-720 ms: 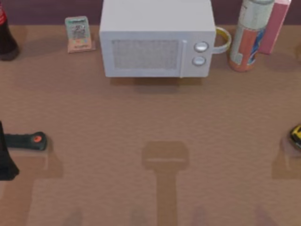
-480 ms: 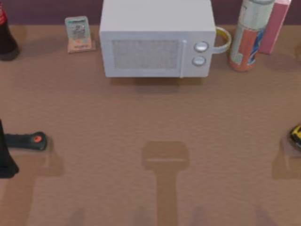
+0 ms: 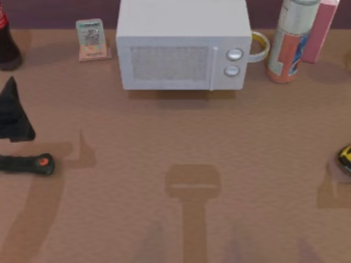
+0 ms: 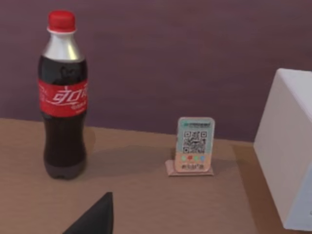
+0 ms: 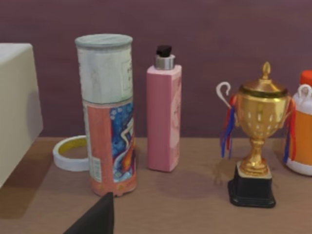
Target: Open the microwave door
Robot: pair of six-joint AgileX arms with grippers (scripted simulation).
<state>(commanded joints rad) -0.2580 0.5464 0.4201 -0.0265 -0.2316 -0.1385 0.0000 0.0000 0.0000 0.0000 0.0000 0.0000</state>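
Now my left gripper [image 3: 12, 112] has advanced from the near left edge toward the table's left rear, just past the black tool [image 3: 27, 163]; I cannot tell its finger state. Door [image 3: 164, 63] remains closed on the microwave [image 3: 181, 22] at rear centre, handle [image 3: 213, 68] beside the knobs. Approach has begun; contact is pending. Right arm is out of top view, parked.

left claw [image 3: 13, 112] moved toward table's rear

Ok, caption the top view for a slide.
Left gripper at the table's left, far from the shut microwave door; right arm out of view.
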